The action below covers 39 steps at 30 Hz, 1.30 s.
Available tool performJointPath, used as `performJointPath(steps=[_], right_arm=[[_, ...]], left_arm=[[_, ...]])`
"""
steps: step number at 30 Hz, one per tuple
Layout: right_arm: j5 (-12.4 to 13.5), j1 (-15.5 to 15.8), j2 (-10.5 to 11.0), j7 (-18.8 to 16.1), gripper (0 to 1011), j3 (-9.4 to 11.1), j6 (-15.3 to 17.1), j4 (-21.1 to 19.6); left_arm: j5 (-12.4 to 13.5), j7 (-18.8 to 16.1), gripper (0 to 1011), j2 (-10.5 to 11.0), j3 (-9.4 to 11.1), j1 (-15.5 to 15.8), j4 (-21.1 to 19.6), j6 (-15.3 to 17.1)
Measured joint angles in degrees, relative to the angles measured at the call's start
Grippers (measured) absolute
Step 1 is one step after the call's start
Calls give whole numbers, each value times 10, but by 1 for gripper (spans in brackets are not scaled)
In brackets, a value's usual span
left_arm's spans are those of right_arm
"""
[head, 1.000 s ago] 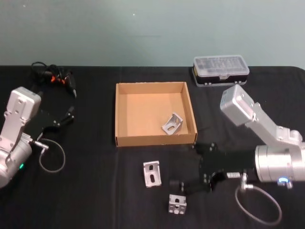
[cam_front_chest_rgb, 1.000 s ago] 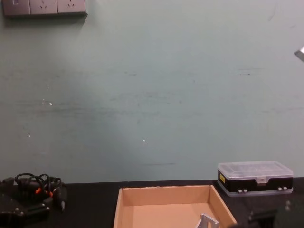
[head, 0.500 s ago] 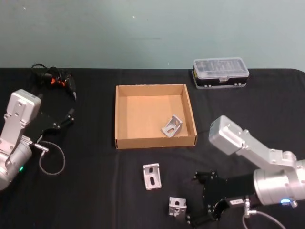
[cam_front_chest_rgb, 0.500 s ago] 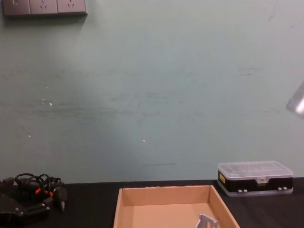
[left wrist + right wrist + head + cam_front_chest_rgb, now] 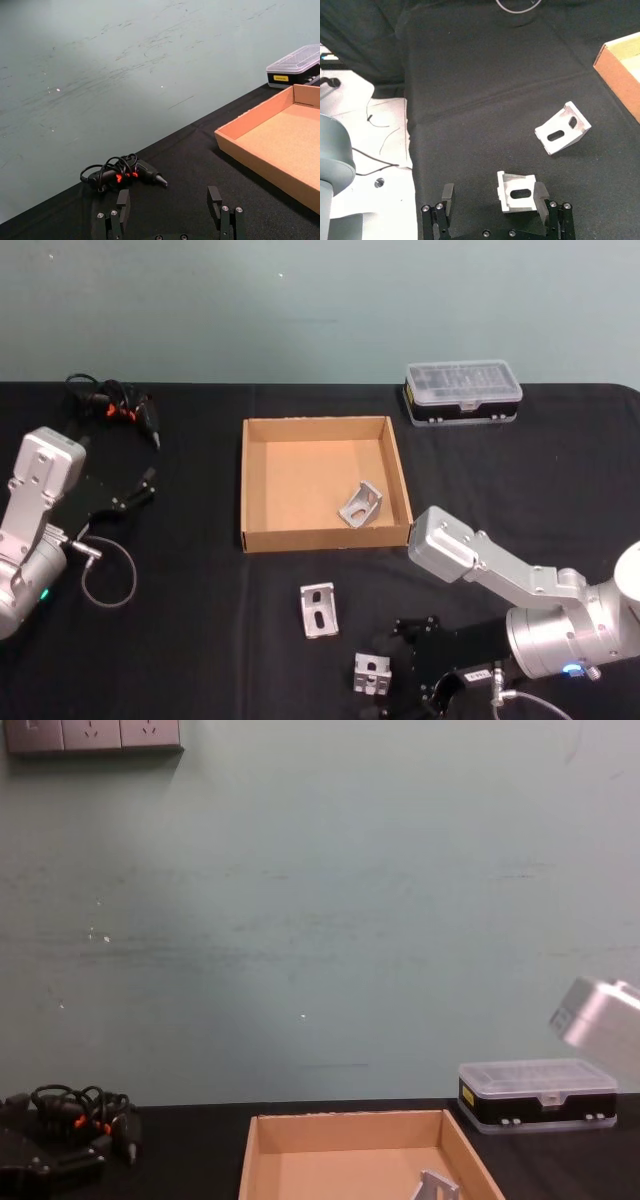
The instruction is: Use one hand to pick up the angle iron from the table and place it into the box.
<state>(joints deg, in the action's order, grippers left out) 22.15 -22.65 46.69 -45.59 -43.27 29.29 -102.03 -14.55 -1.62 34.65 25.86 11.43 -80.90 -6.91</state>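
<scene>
Recording right gripper (image 5: 400, 668) dropped lower than before, jaws spread, straddling a bracket (image 5: 372, 673) lying on the table (image 5: 200, 640) in front of the box (image 5: 325, 537). Recording left gripper (image 5: 169, 202) idling left of the box, jaws spread.

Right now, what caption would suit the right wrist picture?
Open right gripper framing one angle iron on the black table, a second angle iron nearer the box.

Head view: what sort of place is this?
Likely a robotics test bench in a lab: a black-covered table holds a cardboard box, loose angle irons and a plastic parts case against a plain wall, with the right gripper open near one iron and the left gripper parked, open.
</scene>
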Motion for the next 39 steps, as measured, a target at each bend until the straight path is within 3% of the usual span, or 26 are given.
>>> performJointPath(steps=[15, 25, 39], right_arm=[[-11, -20, -8, -2, 998, -28, -10, 23], [-12, -23, -17, 5, 760, -32, -14, 34], [-7, -21, -18, 10, 278, -29, -20, 35]], left_arm=[[0, 0, 1011, 0, 0, 0, 0, 0], [0, 0, 1011, 0, 0, 0, 0, 0], [0, 0, 1011, 0, 0, 0, 0, 0]])
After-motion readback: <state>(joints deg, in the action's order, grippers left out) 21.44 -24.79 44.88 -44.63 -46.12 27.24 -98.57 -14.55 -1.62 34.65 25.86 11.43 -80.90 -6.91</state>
